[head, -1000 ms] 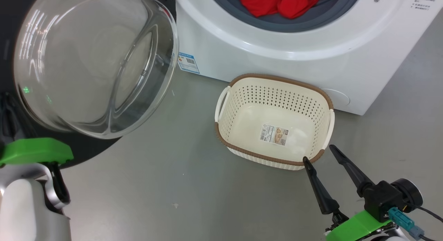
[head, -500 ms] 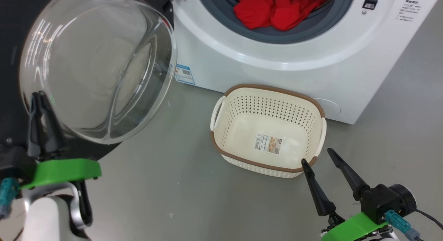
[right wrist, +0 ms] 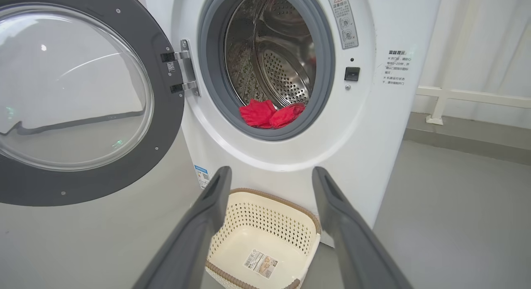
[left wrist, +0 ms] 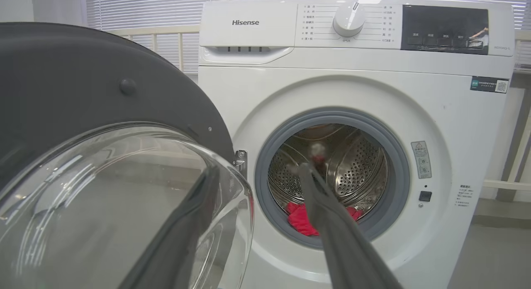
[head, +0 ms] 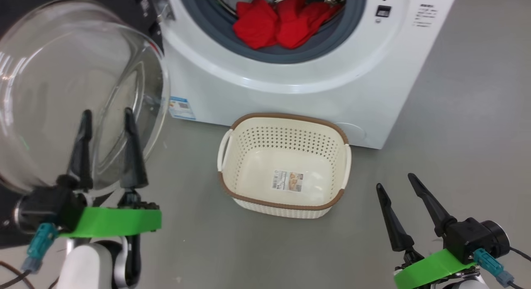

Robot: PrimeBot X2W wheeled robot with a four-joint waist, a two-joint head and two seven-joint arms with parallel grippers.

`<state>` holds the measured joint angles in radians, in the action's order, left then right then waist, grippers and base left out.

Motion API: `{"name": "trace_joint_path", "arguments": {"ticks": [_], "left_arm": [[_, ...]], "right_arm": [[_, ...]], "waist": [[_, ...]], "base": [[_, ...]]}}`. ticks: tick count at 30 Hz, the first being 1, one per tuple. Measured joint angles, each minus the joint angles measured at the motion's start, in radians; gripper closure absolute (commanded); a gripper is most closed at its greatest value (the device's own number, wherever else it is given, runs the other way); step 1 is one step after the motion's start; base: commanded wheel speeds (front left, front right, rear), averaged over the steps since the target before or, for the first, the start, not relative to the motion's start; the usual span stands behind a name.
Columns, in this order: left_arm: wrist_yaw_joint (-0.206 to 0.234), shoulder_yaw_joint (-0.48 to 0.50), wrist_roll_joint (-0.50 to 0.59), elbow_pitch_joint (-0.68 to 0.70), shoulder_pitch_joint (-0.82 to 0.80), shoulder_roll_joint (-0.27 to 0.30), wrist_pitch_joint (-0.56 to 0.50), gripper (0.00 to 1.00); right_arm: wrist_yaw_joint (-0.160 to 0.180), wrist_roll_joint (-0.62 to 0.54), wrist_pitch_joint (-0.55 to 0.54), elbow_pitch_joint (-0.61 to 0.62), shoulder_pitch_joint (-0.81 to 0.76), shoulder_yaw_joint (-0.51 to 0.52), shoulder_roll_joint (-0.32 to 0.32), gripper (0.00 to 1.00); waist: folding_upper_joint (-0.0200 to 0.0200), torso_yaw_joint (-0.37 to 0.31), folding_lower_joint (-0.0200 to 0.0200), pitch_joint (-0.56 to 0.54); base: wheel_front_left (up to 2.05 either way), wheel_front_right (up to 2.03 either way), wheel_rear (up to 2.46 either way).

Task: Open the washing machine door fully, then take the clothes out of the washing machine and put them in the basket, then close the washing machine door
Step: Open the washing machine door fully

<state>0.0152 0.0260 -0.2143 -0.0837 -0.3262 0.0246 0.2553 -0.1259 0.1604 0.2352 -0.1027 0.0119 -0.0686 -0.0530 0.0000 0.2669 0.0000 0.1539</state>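
Though cut off at the top edge of the head view, washing machine (head: 290, 94): white front-loader across the upper middle of the frame; its round opening has a grey rubber ring and a steel drum behind it.
Door (head: 74, 73): swung wide open at the upper left of the head view, hinged on the machine's left edge, its clear glass bowl bulging toward the camera inside a dark rim.
Basket (head: 290, 137): cream with a brown rim, on the grey floor at the centre of the frame, just in front of the machine's lower front panel; it holds no clothes, and a paper label lies on its bottom.
Clothes (head: 278, 23): red bundle at the top centre, lying in the bottom of the drum against the grey ring.
Left gripper (head: 107, 112): lower left of the head view, fingers apart and pointing up, overlapping the glass bowl; contact with the glass cannot be judged from here, and nothing sits between them.
Right gripper (head: 395, 180): lower right, fingers spread and empty, near the basket's right side but apart from it.
Blue label (head: 181, 108): on the machine's lower left corner, beside the door.
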Motion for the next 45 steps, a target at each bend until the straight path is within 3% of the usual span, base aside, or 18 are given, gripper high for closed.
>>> {"name": "trace_joint_path", "arguments": {"ticks": [4, 8, 30, 45], "left_arm": [[-0.059, -0.046, -0.01, -0.009, 0.016, 0.006, -0.029, 0.0], [-0.07, -0.058, -0.041, -0.019, 0.054, 0.013, -0.046, 0.0], [-0.067, -0.069, -0.096, -0.002, 0.202, 0.017, -0.006, 0.0], [-0.068, -0.066, -0.058, 0.002, 0.33, 0.022, -0.006, 0.0]], "right_arm": [[0.0, 0.01, 0.005, -0.017, 0.0, 0.023, 0.001, 0.0], [0.0, 0.018, 0.012, -0.029, 0.0, 0.029, 0.002, 0.0], [0.0, 0.023, 0.02, 0.044, -0.016, 0.067, 0.004, 0.0], [0.0, 0.023, 0.02, 0.154, -0.127, 0.089, 0.01, 0.0]], "waist": [[0.0, -0.046, 0.0, -0.016], [0.0, -0.096, 0.0, -0.031], [0.0, -0.361, 0.0, -0.079], [0.0, -0.433, -0.0001, -0.127]], "base": [[0.0, 0.0, 0.0], [0.0, 0.0, 0.0], [0.0, 0.0, 0.0], [0.0, 0.0, 0.0]]}}
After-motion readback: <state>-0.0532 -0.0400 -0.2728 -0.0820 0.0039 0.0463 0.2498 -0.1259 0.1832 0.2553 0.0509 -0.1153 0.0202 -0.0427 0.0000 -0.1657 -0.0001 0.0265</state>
